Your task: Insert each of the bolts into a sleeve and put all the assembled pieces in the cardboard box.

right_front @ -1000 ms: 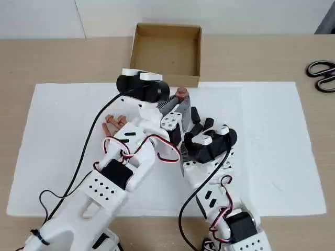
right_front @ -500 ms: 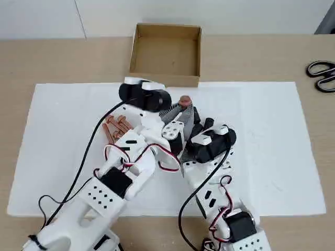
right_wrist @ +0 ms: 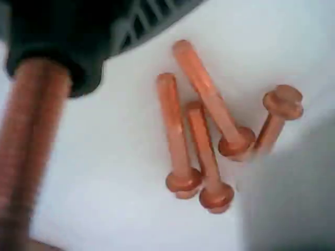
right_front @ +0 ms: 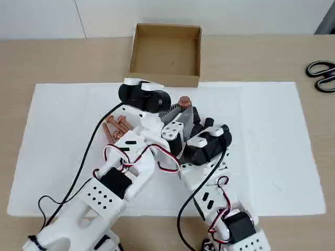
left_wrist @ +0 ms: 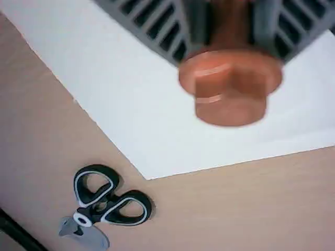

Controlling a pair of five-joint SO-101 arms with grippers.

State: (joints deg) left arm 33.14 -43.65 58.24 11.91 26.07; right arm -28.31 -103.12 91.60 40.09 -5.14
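My left gripper (right_front: 182, 108) hangs over the white mat just in front of the cardboard box (right_front: 165, 79), its grey ribbed fingers shut on a copper bolt (right_front: 183, 101) with the head (left_wrist: 229, 86) sticking out past them. My right gripper (right_front: 200, 121) sits right against it from the near side, shut on a black sleeve (right_wrist: 52, 47). The bolt's threaded shaft (right_wrist: 29, 136) comes out of that sleeve. Several loose bolts (right_front: 115, 127) lie in a bunch on the mat to the left (right_wrist: 204, 141). Nothing lies in the box.
A white mat (right_front: 261, 141) covers the middle of the wooden table. Black-handled scissors (right_front: 322, 75) lie on bare wood at the far right edge (left_wrist: 107, 201). Both arms' bodies and cables crowd the near centre.
The left gripper with its bolt has drawn back from the box toward the right gripper. The left arm has shifted, uncovering more of the loose bolts.
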